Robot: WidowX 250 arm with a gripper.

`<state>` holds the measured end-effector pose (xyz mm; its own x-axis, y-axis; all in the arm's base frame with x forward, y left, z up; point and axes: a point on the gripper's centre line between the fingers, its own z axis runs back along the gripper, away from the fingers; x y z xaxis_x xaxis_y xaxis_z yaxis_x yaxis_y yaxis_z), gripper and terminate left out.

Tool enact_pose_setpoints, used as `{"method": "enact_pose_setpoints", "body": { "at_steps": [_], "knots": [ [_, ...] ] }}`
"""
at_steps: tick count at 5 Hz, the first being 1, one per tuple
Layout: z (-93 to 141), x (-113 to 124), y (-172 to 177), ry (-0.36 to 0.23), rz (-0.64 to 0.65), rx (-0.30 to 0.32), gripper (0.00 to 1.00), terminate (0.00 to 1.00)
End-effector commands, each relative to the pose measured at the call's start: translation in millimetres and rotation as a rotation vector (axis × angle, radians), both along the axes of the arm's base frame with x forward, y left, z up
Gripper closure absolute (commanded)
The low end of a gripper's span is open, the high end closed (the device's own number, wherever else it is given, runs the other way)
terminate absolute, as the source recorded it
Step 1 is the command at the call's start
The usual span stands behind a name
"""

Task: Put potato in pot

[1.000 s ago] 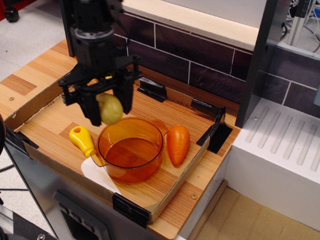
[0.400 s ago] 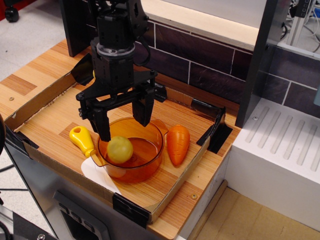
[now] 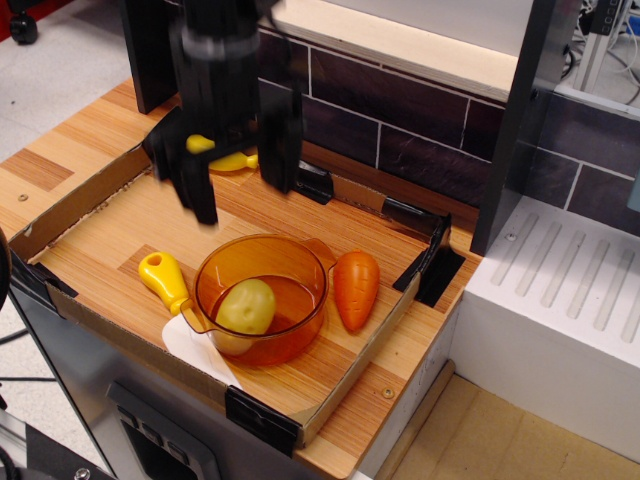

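Note:
The yellow-green potato (image 3: 246, 307) lies inside the transparent amber pot (image 3: 262, 296), at its left side. The pot stands in the front middle of the shallow wooden tray (image 3: 100, 240), a yellow-handled utensil at its left. My black gripper (image 3: 240, 180) hangs open and empty well above the pot's rear-left rim, its two fingers (image 3: 200, 190) spread wide apart.
An orange carrot toy (image 3: 356, 288) lies just right of the pot. A bright yellow banana-like toy (image 3: 228, 157) lies at the tray's back, partly behind my gripper. The white blade of the yellow-handled utensil peeks out under the pot. A dark brick wall and a post (image 3: 515, 120) stand behind.
One second ago I held the potato above the pot's left rim. I let it go, it dropped into the pot, and my gripper has risen, open and empty.

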<state>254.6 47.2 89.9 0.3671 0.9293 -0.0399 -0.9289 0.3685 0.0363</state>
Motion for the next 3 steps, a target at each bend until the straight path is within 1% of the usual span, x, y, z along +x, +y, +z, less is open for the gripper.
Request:
{"method": "enact_pose_setpoints", "body": {
  "at_steps": [1, 2, 3],
  "knots": [
    [50.6, 37.7, 45.2, -0.036, 0.009, 0.016, 0.00, 0.00],
    [50.6, 37.7, 45.2, -0.036, 0.009, 0.016, 0.00, 0.00],
    [50.6, 37.7, 45.2, -0.036, 0.009, 0.016, 0.00, 1.00]
  ]
}}
